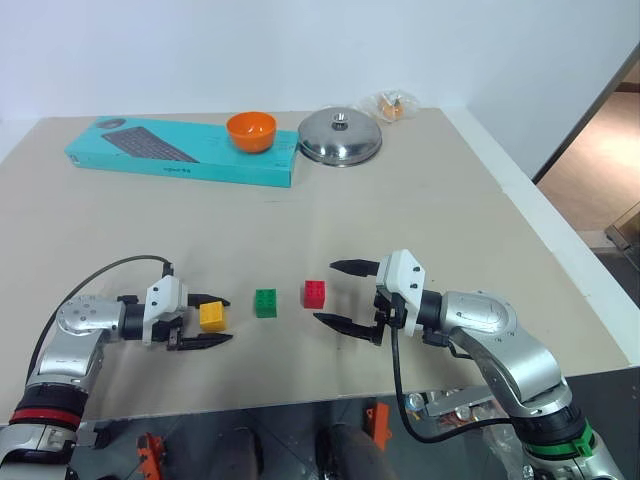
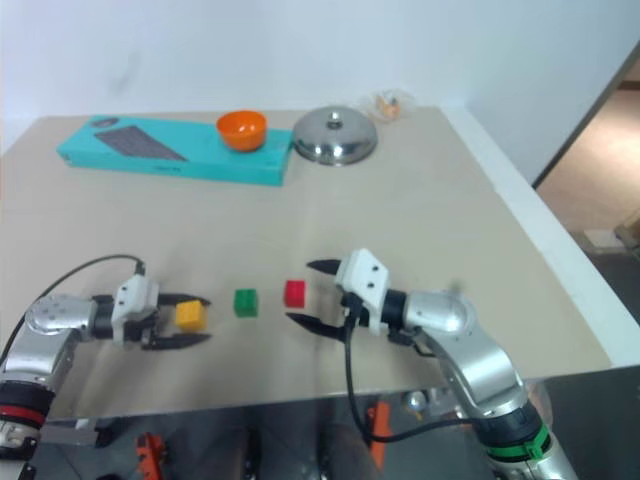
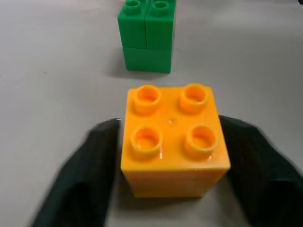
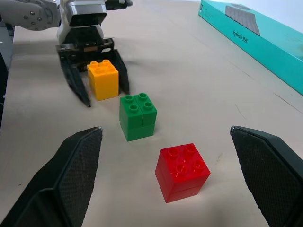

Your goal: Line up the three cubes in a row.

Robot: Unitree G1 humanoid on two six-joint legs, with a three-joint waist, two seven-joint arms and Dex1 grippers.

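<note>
Yellow cube (image 3: 173,139): sits on the table between my left fingers (image 3: 83,175); narrow gaps show on both sides, so nothing is clamped; studs up.
Left gripper (image 1: 205,320): at about 8 o'clock on the table in the head view, low, pointing toward the centre; fingers apart, one on either side of the yellow cube.
Green cube (image 1: 265,302): just beside the yellow one on its 3 o'clock side, apart from it, resting flat on the table.
Red cube (image 1: 314,293): just beside the green one, again at its 3 o'clock, a small gap between them; the three lie roughly in one line across the table.
Right gripper (image 1: 345,295): at about 5 o'clock in the head view, pointing at the red cube; fingers spread wide, holding nothing, tips near the red cube without touching it.
Table (image 1: 440,200): beige, bare around the cubes.
Far edge, 11 to 1 o'clock: teal keyboard box (image 1: 180,152) with orange bowl (image 1: 251,131) resting on it, steel lid (image 1: 340,136) just beside, small plastic bag (image 1: 391,104) beyond.
</note>
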